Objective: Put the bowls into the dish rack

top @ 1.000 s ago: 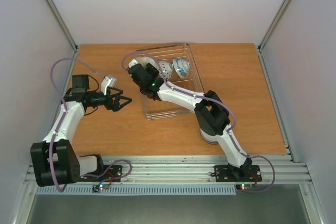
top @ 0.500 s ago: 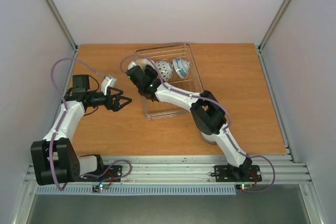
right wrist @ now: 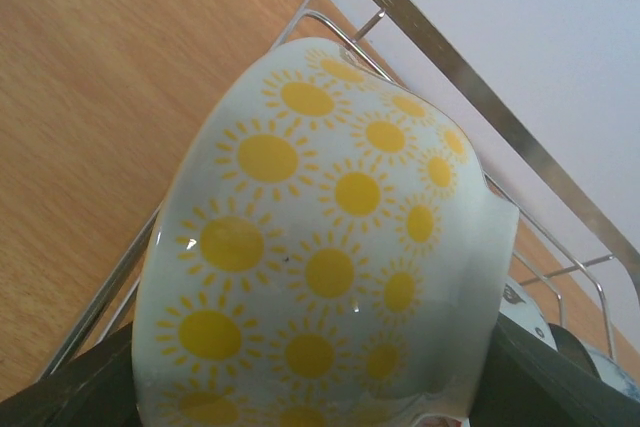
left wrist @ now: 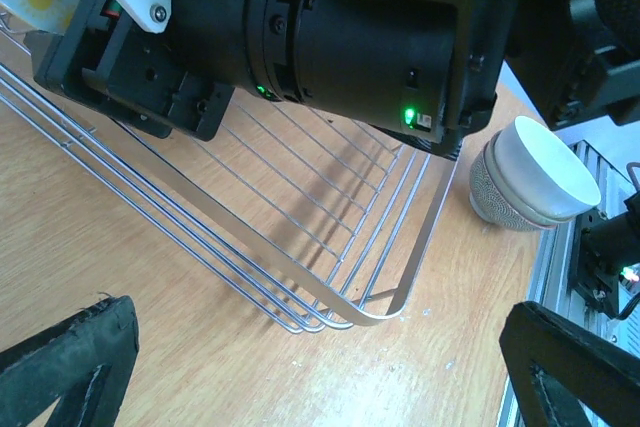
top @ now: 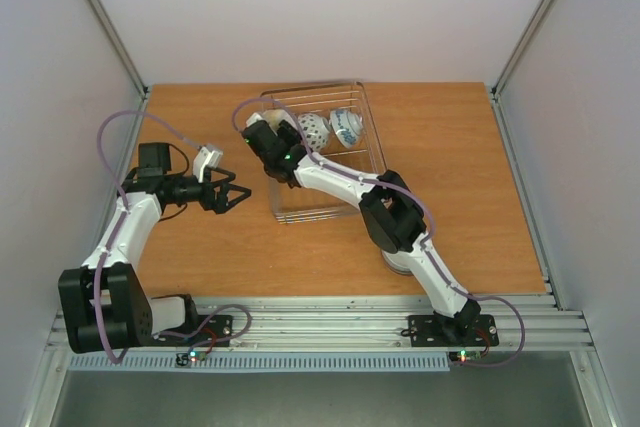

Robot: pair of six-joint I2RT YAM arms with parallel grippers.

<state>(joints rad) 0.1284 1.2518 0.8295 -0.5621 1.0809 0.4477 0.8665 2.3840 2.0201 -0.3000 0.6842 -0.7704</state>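
R gripper (top: 263, 133) clamped on the sun bowl (right wrist: 320, 247), pale w/ yellow sun prints; its dark fingers show at either lower corner of the wrist view, bowl wedged btwn them. Bowl is tipped on its side at the far-left corner of the rack (top: 300, 202), w/ the rim bars just behind it; can't tell if it touches the wires. R arm reaches diagonally across the rack from the near right.

Two more bowls sit in the rack's far end, both on their sides, side by side; the dotted bowl (top: 312, 131) is just right of the held one; the blue-patterned bowl (top: 346, 127) is right of that, nr the far-right corner.

L gripper (top: 231, 196) spread wide, nothing btwn its fingers; it sits above the table (top: 470, 177) left of the rack, apart from it, pointing toward it.

Bowl stack (left wrist: 530, 182) stands on the table nr the rack's near-right corner, not touching it; a white bowl nested in a grey textured one; in the top view it's mostly hidden under the R arm's elbow.
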